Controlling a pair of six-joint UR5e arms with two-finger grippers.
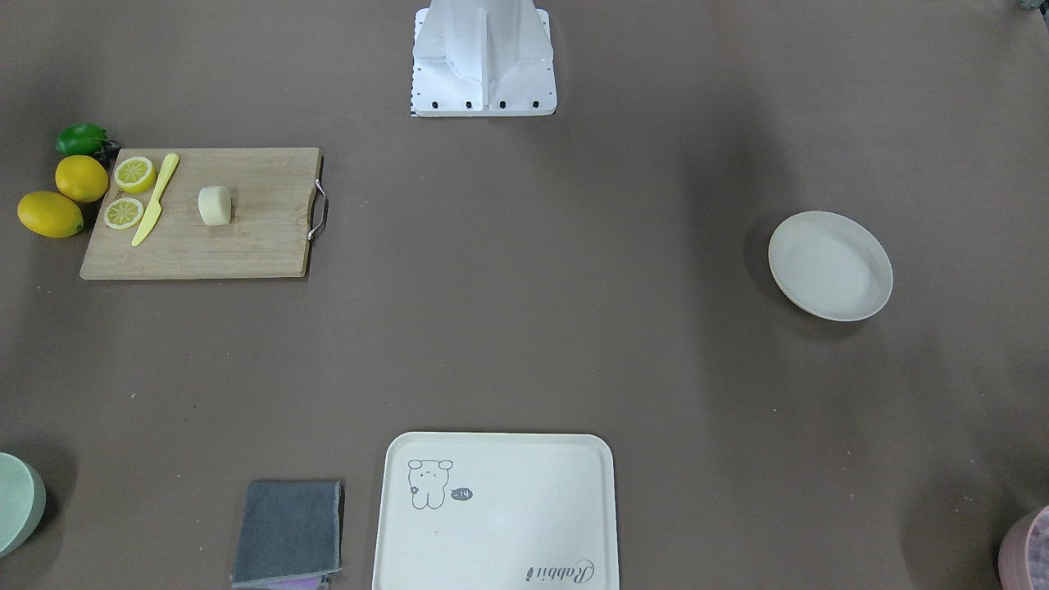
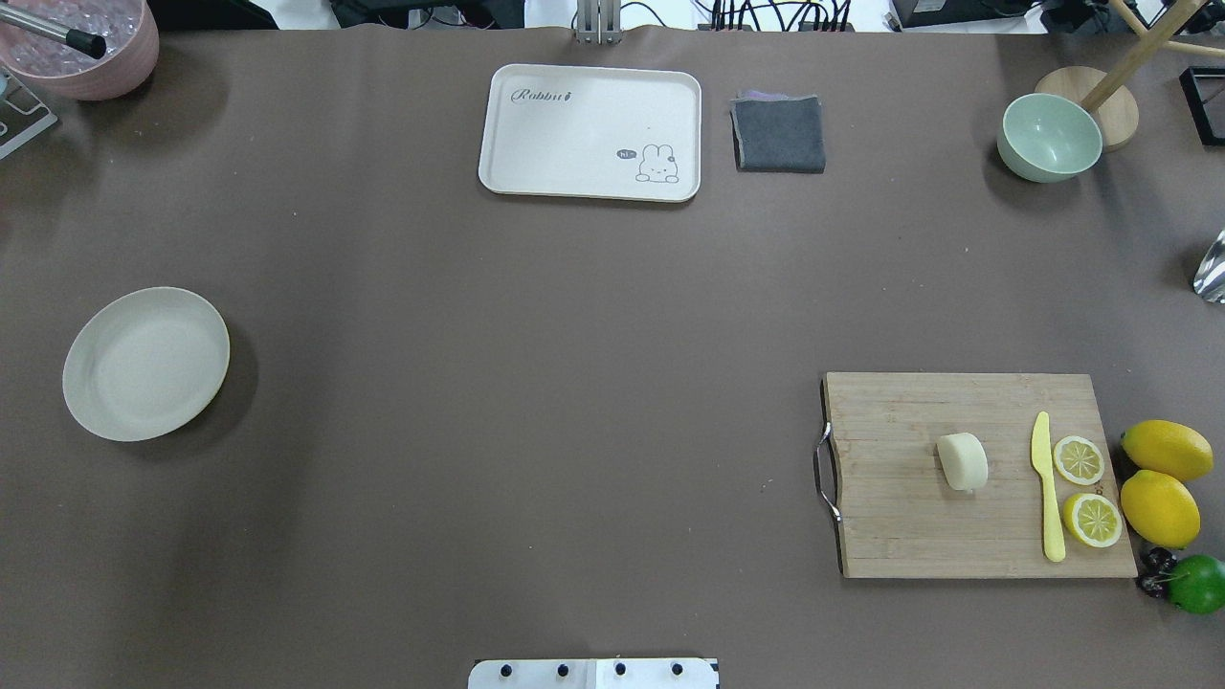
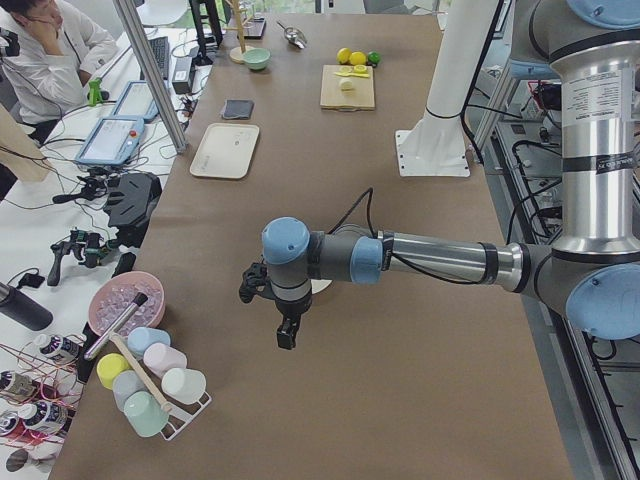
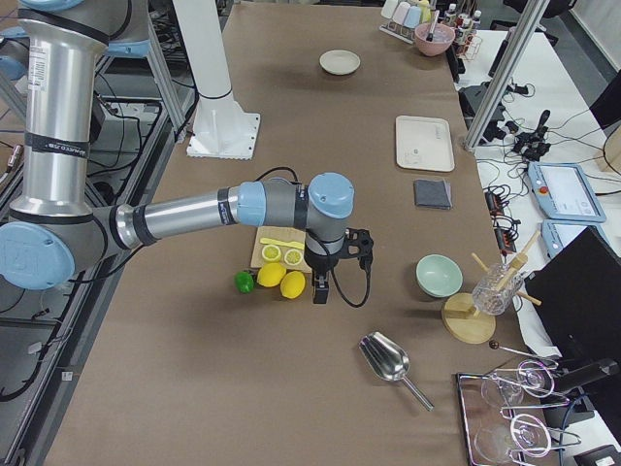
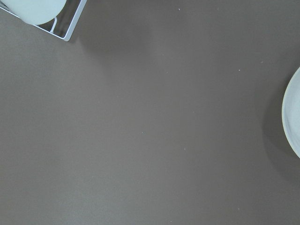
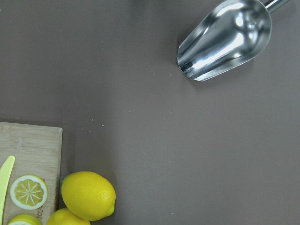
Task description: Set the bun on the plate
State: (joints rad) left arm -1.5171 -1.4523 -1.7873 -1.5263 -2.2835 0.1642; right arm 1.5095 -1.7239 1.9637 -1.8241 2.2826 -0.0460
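Note:
The bun (image 1: 215, 205) (image 2: 962, 461), a pale cream lump, lies on the wooden cutting board (image 2: 909, 517) on the robot's right side. The round off-white plate (image 1: 829, 265) (image 2: 145, 364) sits empty on the robot's left side, far from the bun. Its rim (image 5: 293, 117) shows at the right edge of the left wrist view. My left gripper (image 3: 287, 338) hangs over the table beside the plate, toward the table's end. My right gripper (image 4: 319, 291) hangs past the lemons, beyond the board's outer end. Both show only in the side views, so I cannot tell whether they are open or shut.
On the board lie a yellow knife (image 2: 1048, 488) and two lemon halves (image 2: 1079, 459). Two whole lemons (image 2: 1160, 507) and a lime (image 2: 1198, 584) lie beside it. A cream tray (image 2: 590, 132), grey cloth (image 2: 779, 134), green bowl (image 2: 1049, 137), pink bowl (image 2: 91, 48) and metal scoop (image 6: 225, 40) lie around.

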